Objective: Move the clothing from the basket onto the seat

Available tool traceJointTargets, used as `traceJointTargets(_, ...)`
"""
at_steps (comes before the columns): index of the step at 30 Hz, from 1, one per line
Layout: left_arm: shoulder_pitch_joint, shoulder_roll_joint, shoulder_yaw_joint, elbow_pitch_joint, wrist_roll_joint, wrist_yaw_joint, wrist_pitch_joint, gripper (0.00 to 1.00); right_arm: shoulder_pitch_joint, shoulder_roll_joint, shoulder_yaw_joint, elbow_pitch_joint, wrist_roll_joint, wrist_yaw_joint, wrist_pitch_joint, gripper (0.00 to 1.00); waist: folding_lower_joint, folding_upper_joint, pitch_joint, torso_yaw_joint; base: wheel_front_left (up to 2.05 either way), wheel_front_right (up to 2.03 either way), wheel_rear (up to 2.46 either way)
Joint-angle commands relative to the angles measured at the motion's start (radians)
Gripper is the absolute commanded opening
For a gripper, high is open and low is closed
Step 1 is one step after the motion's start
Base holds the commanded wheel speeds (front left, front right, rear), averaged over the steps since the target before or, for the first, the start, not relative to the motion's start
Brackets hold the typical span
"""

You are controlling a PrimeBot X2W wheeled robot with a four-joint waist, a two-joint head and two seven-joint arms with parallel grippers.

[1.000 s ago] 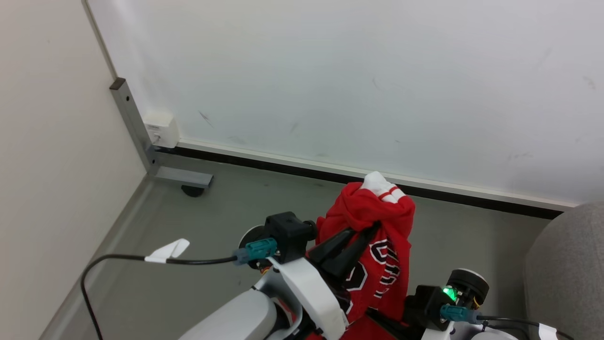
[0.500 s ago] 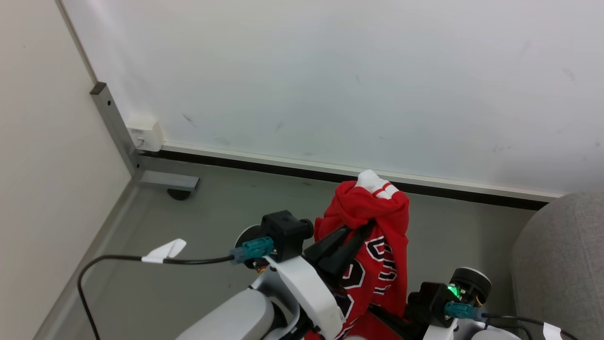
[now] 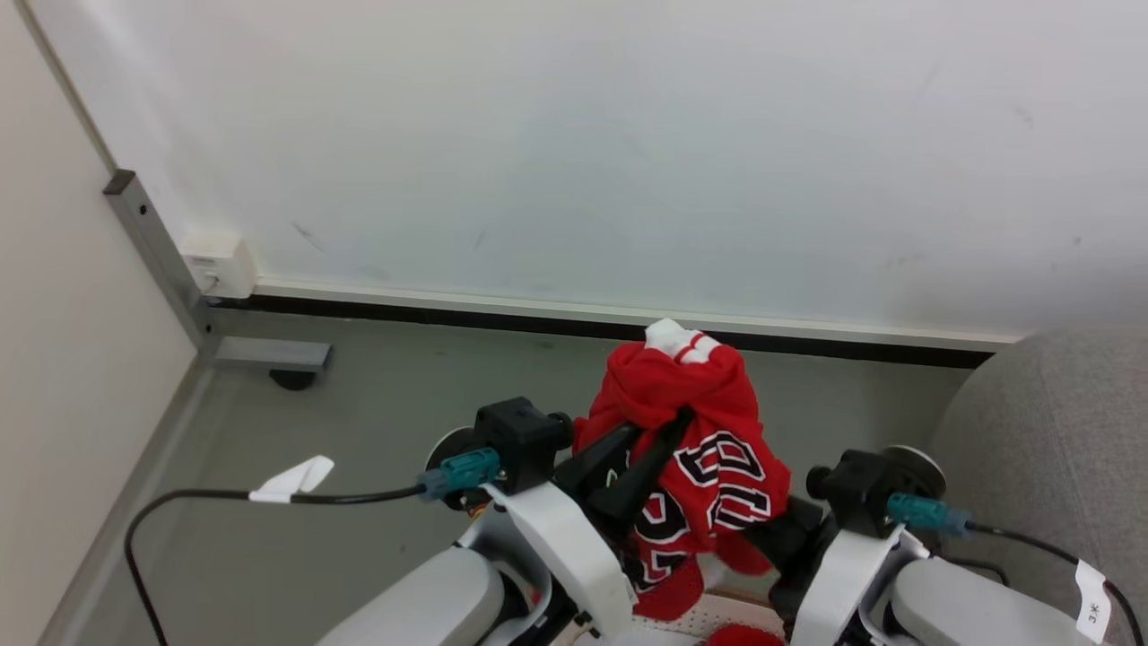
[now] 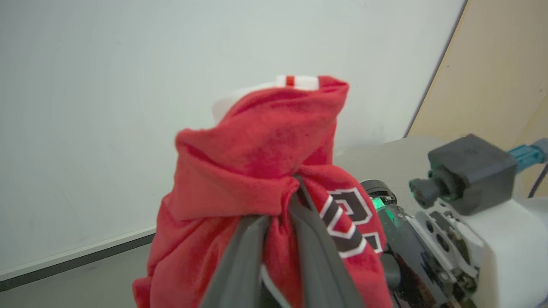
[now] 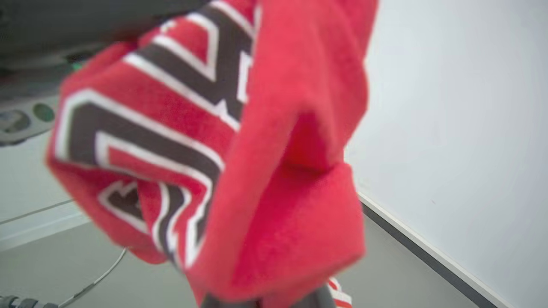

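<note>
Head view: the left claw [image 3: 677, 422] is loosening on a bunched red jersey [image 3: 708, 449], which it holds aloft. The basket [image 3: 717, 617] shows at the bottom edge, apparently below the jersey, with more red cloth [image 3: 744, 637] inside. Left wrist view confirms both fingers still on one gathered fold, with fabric mounded above the tips. The right claw [image 3: 778, 538] sits at the jersey's lower right side. Cloth covers its fingers, so its state cannot be told. The seat [image 3: 1040, 431] lies to the right, apart from the jersey.

Risks: thick, matt fabric held by small folds may slip during a swing. The trailing hem may snag on the right claw or catch the basket rim. The right arm stands between load and seat, so crossing invites contact.

Clearance: open floor [image 3: 377, 404] ahead and to the left. The wall [image 3: 574, 161] bounds the far side. The seat's rounded edge is the nearest boundary on the right.
</note>
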Motion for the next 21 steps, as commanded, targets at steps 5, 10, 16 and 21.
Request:
traceJointTargets(5,0.015,0.018,0.008,-0.014,0.003,0.002,-0.020,1.00,0.059,0.026,-0.163,-0.046,-0.051,-0.002,-0.006,0.00,0.0000,0.0000,0.035,-0.065,0.00,0.00,0.00)
traceJointTargets(10,0.020,0.036,0.002,-0.022,0.011,0.000,-0.023,1.00,0.122,0.039,-0.313,-0.084,-0.110,-0.002,-0.007,0.00,0.0000,0.0000,0.055,-0.132,0.00,0.00,0.00)
traceJointTargets(16,0.024,0.054,-0.007,-0.038,0.029,-0.007,-0.042,1.00,0.211,0.058,-0.507,-0.130,-0.171,-0.002,-0.007,0.00,0.0000,0.0000,0.069,-0.224,0.00,0.00,0.00)
traceJointTargets(21,0.026,0.069,-0.011,-0.048,0.042,-0.013,-0.073,1.00,0.292,0.087,-0.671,-0.162,-0.217,-0.002,-0.007,0.00,0.0000,0.0000,0.077,-0.306,0.00,0.00,0.00)
